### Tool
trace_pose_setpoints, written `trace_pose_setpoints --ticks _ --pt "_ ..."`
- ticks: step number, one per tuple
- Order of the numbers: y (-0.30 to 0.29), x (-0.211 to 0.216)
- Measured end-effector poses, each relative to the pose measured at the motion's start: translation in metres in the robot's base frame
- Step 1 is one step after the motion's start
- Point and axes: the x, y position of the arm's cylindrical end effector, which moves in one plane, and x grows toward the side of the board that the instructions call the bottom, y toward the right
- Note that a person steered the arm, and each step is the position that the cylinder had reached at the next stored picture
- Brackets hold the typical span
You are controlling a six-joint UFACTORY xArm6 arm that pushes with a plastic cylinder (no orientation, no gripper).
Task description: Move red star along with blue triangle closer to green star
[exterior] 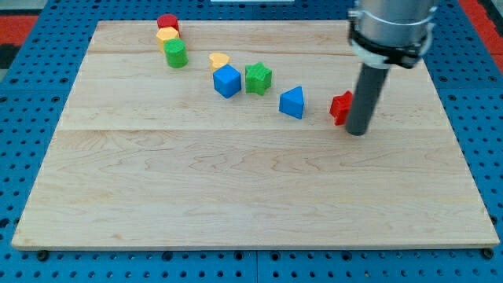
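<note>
Red star (340,107) lies toward the table's (236,196) right, touching my tip (357,132) on its right side; blue triangle (292,102) sits just left; green star (258,78) beside blue cube (226,81); no claw exists to report.

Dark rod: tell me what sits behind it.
The red star sits behind the rod, at its left. Its right part is covered. My tip rests on the board.

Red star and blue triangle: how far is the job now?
Done: nothing clear yet. In hand: my tip stands against the red star on its right side. Left: the red star and blue triangle are both still apart from the green star.
</note>
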Motion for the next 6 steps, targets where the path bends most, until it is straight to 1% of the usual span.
trace_pose_setpoints --ticks 1,2,3,6 --pt "0.041 -0.006" --pt "0.014 -0.028" --pt "-0.027 -0.031" --pt "-0.089 -0.042"
